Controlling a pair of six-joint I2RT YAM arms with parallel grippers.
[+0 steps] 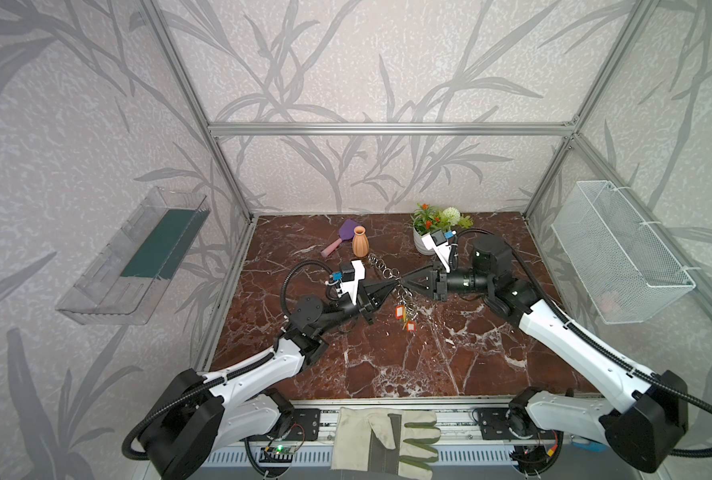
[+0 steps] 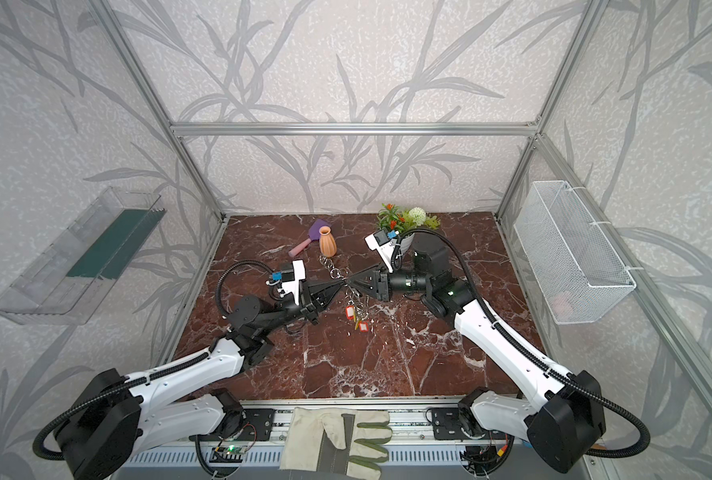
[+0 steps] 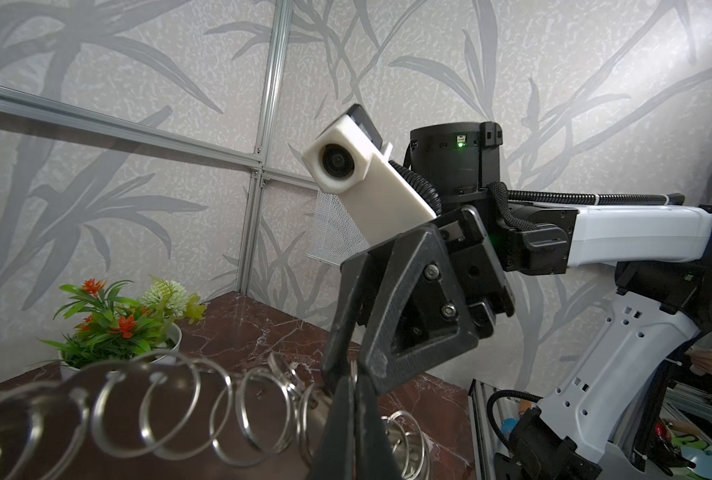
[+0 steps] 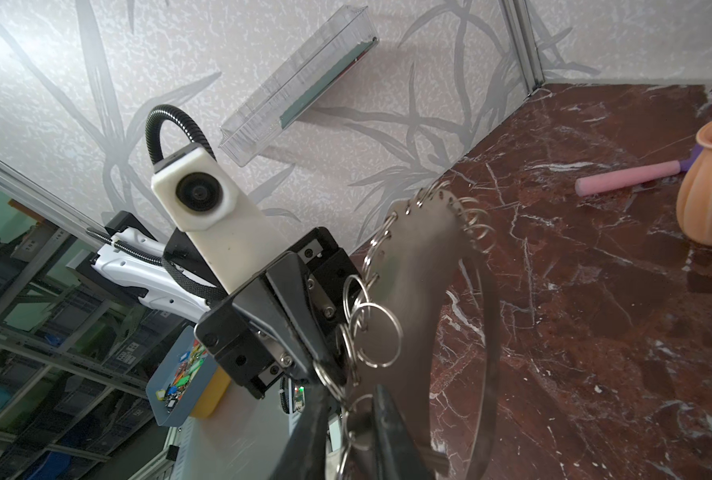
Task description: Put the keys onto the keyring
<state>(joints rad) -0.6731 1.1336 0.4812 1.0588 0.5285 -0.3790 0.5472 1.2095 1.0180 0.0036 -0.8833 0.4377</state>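
The keyring (image 1: 387,272) (image 2: 337,272) is held up above the marble table, between the two gripper tips in both top views. It is a grey plate (image 4: 425,257) fringed with silver split rings (image 3: 167,419). The keys (image 1: 400,312) (image 2: 351,311), red, yellow and orange tags, dangle from its lower end. My left gripper (image 1: 395,285) (image 3: 352,386) is shut on the plate's edge. My right gripper (image 1: 403,284) (image 4: 352,399) meets it tip to tip, with its jaws slightly apart around a split ring at the plate's edge.
An orange vase (image 1: 360,241) and a purple brush with a pink handle (image 1: 337,243) stand behind the keyring. A potted plant (image 1: 433,226) is at the back right. There is a wire basket (image 1: 620,257) on the right wall, a clear tray (image 1: 138,257) on the left wall and a glove (image 1: 387,440) at the front rail.
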